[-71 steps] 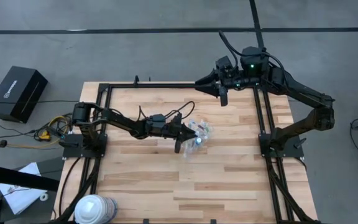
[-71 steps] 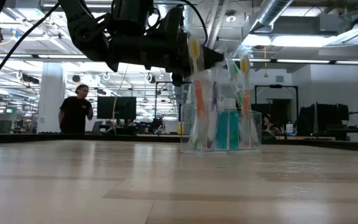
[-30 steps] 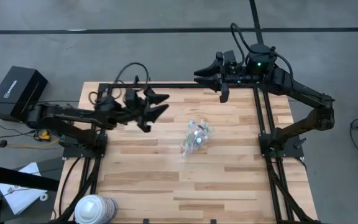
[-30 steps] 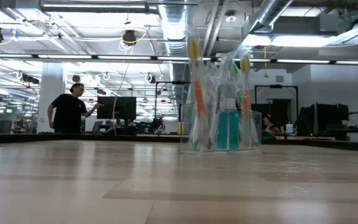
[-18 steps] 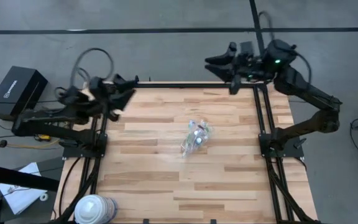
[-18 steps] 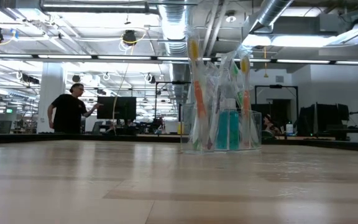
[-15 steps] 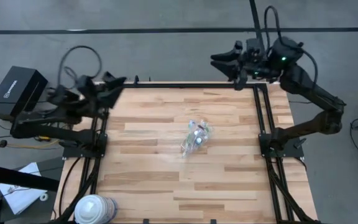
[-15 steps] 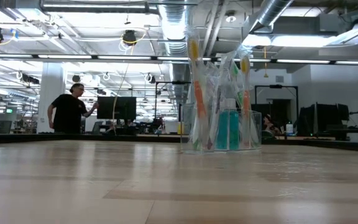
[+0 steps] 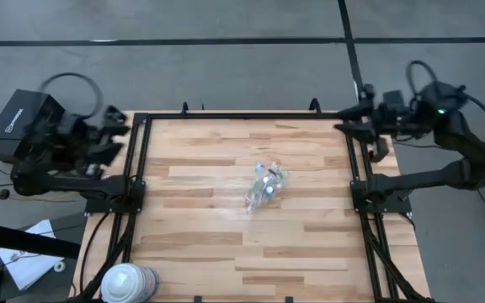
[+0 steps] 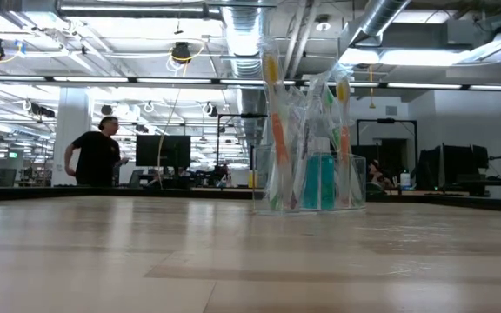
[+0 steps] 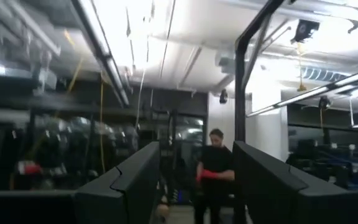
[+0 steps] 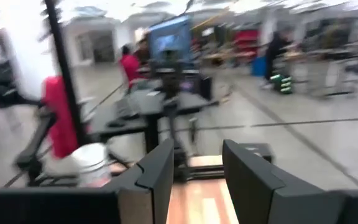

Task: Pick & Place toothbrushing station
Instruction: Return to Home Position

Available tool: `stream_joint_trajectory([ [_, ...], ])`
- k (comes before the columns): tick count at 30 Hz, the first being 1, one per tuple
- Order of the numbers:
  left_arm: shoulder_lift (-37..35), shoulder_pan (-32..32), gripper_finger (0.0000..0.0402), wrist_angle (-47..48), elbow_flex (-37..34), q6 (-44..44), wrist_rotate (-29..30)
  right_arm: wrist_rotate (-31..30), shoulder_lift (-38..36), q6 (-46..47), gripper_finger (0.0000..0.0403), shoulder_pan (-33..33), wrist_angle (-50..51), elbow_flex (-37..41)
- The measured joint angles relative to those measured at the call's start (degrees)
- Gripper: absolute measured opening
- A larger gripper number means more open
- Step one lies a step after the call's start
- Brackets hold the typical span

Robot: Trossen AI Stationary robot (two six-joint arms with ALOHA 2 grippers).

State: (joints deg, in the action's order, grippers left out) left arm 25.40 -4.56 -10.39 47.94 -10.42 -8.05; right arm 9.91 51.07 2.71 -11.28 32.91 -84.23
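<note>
1. From above, I see the small clear plastic cup (image 9: 263, 185) standing upright on the pale wooden table (image 9: 226, 244), a little right of the frame's centre and well apart from both arms.
2. In the low view the clear plastic cup (image 10: 311, 183) sits right of centre on the far part of the table (image 10: 146, 261). It holds several thin toothbrushes (image 10: 272, 87) standing head-up. Two have yellow heads and orange handles, and there is a touch of green among them.
3. A short blue tube (image 10: 318, 178) with a white cap stands inside the cup, between the toothbrushes.
4. The left gripper (image 9: 114, 135) hangs at the left of the high view, outside the table's black frame near the upper left corner. Its wrist view shows the left gripper (image 11: 194, 155) with jaws about half open and nothing between them.
5. The right gripper (image 9: 354, 120) sits at the upper right corner of the table frame. In its wrist view the right gripper (image 12: 197, 155) also has its jaws parted and holds nothing.
6. A large white-and-blue tub (image 9: 129, 282) stands at the lower left and a black box (image 9: 25, 124) lies on the floor at the left edge.
7. A person (image 10: 96, 152) in dark clothes stands in the room behind, left in the low view.
</note>
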Motion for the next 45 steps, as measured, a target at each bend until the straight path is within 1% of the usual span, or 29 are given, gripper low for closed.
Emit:
stream_joint_trajectory([
  [3,-6.0,0.0,0.0198,1.88,-1.38,2.67,0.03,-5.14,-7.77,1.61,0.0127,3.33,-4.12,9.08],
  [6,-12.85,0.0,0.0198,5.97,-6.16,3.97,2.07,-6.98,-17.58,1.87,0.0128,6.6,-9.11,19.81],
  [8,-17.58,0.0,0.0198,6.92,-9.92,2.35,4.19,-8.4,-24.35,2.15,0.0129,8.34,-13.71,26.07],
  [10,-21.46,0.0,0.0198,6.59,-13.47,0.95,4.87,-9.86,-30.43,2.28,0.0129,9.64,-17.99,31.75],
  [12,-24.43,0.0,0.0198,6.9,-17.05,-0.14,5.07,-10.75,-34.8,2.55,0.0128,10.52,-18.54,37.09],
  [16,-25.23,0.0,0.0198,7.14,-21.33,-0.47,5.11,-11.17,-42.92,3.48,0.0127,11.12,-19.87,44.5],
  [18,-25.05,0.0,0.0198,6.04,-23.38,-0.75,6.34,-11.82,-46.06,3.99,0.0129,11.05,-20.8,47.67],
  [21,-25.32,0.0,0.0198,7.04,-27.1,-2.02,8.54,-12.36,-50.89,2.98,0.013,10.94,-19.86,52.35],
  [22,-25.32,-0.01,0.0198,6.87,-27.75,-2.26,8.58,-12.56,-50.72,2.86,0.013,10.84,-20.77,53.09],
  [24,-25.34,-0.02,0.0198,4.99,-29.23,-4.01,8.75,-13.63,-50.72,2.45,0.013,10.73,-16.73,53.58],
  [27,-25.36,-0.02,0.0198,3.9,-32.83,-6.27,9.26,-15.76,-50.13,3.01,0.013,10.73,-16.28,53.56],
  [29,-25.41,-0.02,0.0198,-0.64,-35.44,-7.04,9.67,-16.25,-50.72,4.14,0.0133,10.9,-13.73,54.04],
  [30,-25.41,-0.02,0.0198,-2.97,-36.98,-7.88,10.05,-16.37,-50.71,4.26,0.0135,10.94,-14.1,53.97],
  [33,-25.41,-0.02,0.0198,-9.37,-42.6,-8.58,10.53,-14.72,-50.71,4.8,0.014,10.92,-13.47,53.69],
  [36,-25.41,-0.02,0.0198,-16.5,-47.5,-9.97,11.17,-14.27,-50.74,6.13,0.0144,10.9,-12.67,55.76],
  [38,-24.95,0.02,0.0198,-14.34,-47.55,-10.77,11.73,-13.96,-50.73,6.8,0.0147,10.97,-13.47,57.89],
  [42,-23.9,0.02,0.0198,-14.09,-47.56,-9.21,12.84,-13.17,-50.71,7.7,0.0153,10.94,-17.44,62.4],
  [45,-23.09,0.02,0.0198,-14.02,-47.56,-7.71,13.21,-12.24,-50.77,10.1,0.0159,10.95,-16.82,66.56],
])
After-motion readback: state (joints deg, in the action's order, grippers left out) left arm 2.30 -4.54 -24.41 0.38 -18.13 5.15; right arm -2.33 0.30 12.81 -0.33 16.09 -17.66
